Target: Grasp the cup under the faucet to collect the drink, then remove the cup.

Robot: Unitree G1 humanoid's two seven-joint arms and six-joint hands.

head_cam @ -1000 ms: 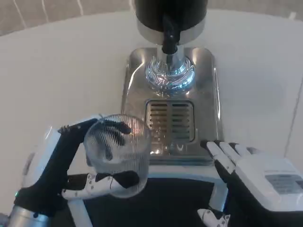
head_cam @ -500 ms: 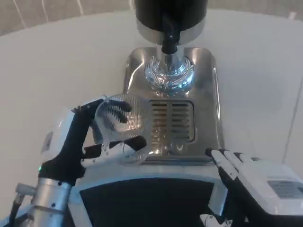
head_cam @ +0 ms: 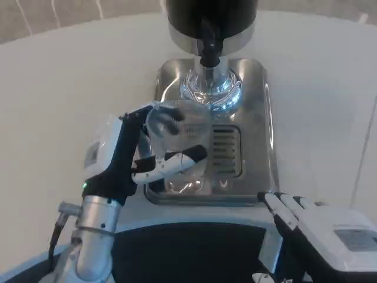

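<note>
Left hand (head_cam: 147,159) gripped ribbed cup (head_cam: 177,138) over drip tray (head_cam: 259,147); faucet (head_cam: 209,44) lay just beyond, up-right. I judged cup short of spout. Right hand (head_cam: 321,227) flat, empty.

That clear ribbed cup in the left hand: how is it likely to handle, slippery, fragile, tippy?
The cup looks like rigid clear glass or plastic, so probably stiff and possibly breakable. Its ribbed wall should aid the left hand's grip. It appears empty, so likely light and easy to tip on the steel tray.
</note>
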